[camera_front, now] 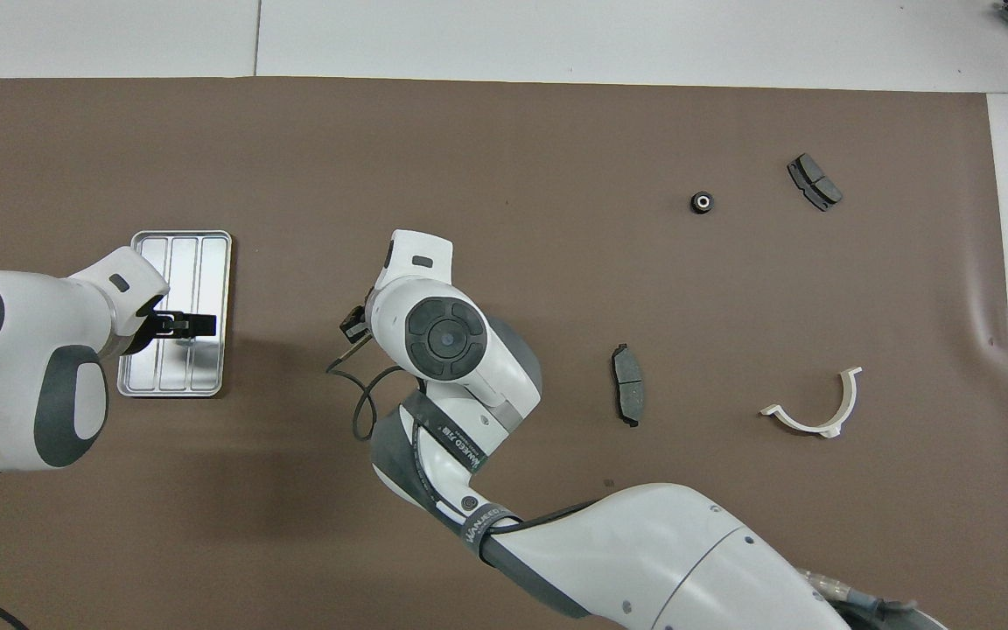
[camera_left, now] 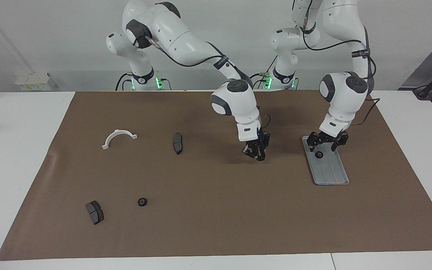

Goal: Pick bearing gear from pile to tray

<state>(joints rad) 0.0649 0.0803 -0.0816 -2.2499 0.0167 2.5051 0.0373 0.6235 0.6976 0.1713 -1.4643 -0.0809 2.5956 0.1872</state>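
One small black round bearing gear (camera_left: 318, 154) lies in the flat silver-grey metal tray (camera_left: 332, 174), at the end of the tray nearer to me, so that delivery reads as done. My left tool (camera_left: 326, 144) hangs just over that gear with its fingers spread wide and nothing between them; gear and fingers are apart. My right tool (camera_left: 258, 152) is over bare brown mat (camera_left: 216, 225) between the scattered parts and the tray, fingertips a little apart; something dark may be pinched at the tips, but I cannot tell, so I count it as carrying nothing certain. Left on the mat at the right arm's end of the counter: a second small black round gear (camera_left: 142, 201), farther from me than most parts, with a dark grey brake pad (camera_left: 95, 212) beside it; another dark grey brake pad (camera_left: 177, 143) and a white half-ring bracket (camera_left: 119, 138) lie nearer to me. My judgement: at least one gear is still to be fetched; pads and bracket stay put. Writing: white lettering on the dark band of my right forearm (camera_front: 475, 522) in the overhead view, too slanted to read with confidence. No other labels legible.
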